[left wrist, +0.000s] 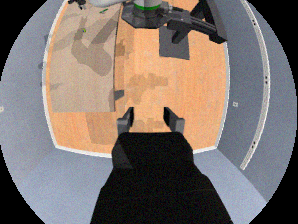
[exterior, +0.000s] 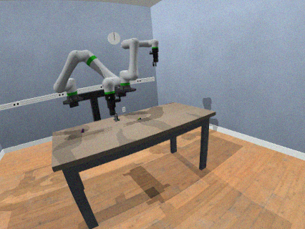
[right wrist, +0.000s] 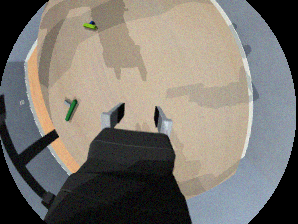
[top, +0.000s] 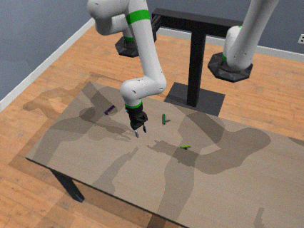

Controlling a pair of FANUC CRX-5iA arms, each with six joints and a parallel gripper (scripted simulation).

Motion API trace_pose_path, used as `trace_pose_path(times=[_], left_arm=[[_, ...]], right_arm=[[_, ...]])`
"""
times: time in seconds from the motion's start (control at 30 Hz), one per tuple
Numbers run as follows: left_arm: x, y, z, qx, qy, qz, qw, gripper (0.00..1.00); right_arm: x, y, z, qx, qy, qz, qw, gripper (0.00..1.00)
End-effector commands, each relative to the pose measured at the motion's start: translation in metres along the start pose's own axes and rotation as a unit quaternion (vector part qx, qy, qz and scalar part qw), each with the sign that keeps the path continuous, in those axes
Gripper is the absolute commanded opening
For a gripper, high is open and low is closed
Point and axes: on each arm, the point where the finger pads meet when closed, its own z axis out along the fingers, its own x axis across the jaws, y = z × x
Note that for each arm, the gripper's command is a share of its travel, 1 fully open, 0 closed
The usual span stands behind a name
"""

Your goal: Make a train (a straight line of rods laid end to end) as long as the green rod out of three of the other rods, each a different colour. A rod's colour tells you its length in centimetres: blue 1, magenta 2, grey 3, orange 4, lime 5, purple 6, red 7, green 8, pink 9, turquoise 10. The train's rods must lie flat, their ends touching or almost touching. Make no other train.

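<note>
The green rod (top: 163, 119) (right wrist: 71, 110) lies flat with the grey rod (top: 168, 120) (right wrist: 68, 102) close beside it at an angle. The lime rod (top: 185, 147) (right wrist: 89, 26) has a small blue rod (top: 185, 148) (right wrist: 92, 22) close against its side. A purple rod (top: 110, 108) lies apart, with small magenta and blue pieces at its near end in the top view, too small to separate clearly. My right gripper (top: 140, 133) (right wrist: 139, 110) is open and empty above the table, between the purple and green rods. My left gripper (exterior: 155, 65) (left wrist: 148, 113) is open and empty, high up.
The wooden table (top: 89, 167) (exterior: 97, 147) carries the rods in three separate groups, with arm shadows across it. The black stand (top: 195, 64) rises behind the table's rear edge. The left arm is well away from the rods.
</note>
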Motion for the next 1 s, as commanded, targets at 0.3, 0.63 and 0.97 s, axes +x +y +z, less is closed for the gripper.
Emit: trace_pose_path(times=[0.3,0.63,0.97], left_arm=[[0.0,0.0,-0.001,-0.001,0.0,0.0,1.0,1.0],[0.0,0.0,-0.001,-0.001,0.0,0.0,1.0,1.0],[0.0,0.0,-0.001,-0.001,0.0,0.0,1.0,1.0]], right_arm=[[-0.078,-0.087,0.0,-0.002,0.002,0.066,0.998,1.0],[-0.145,-0.136,0.0,-0.002,0.003,0.111,0.994,1.0],[-0.203,-0.168,0.001,-0.002,0.003,0.146,0.989,1.0]])
